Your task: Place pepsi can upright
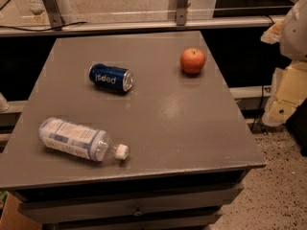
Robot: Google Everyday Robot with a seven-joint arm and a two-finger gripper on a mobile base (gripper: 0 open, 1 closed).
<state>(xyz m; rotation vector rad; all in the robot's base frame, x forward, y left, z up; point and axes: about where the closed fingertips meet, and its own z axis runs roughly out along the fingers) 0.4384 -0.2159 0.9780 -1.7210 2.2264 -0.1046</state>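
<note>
The pepsi can lies on its side on the grey table, in the back left part, with its silver end facing right. The lettering shows upside down. My gripper hangs off the table's right side, beyond the edge, well to the right of the can and not touching anything on the table.
A clear plastic water bottle with a white cap lies on its side near the front left. A red apple sits at the back right. A rail and glass panel run behind the table. Speckled floor lies to the right.
</note>
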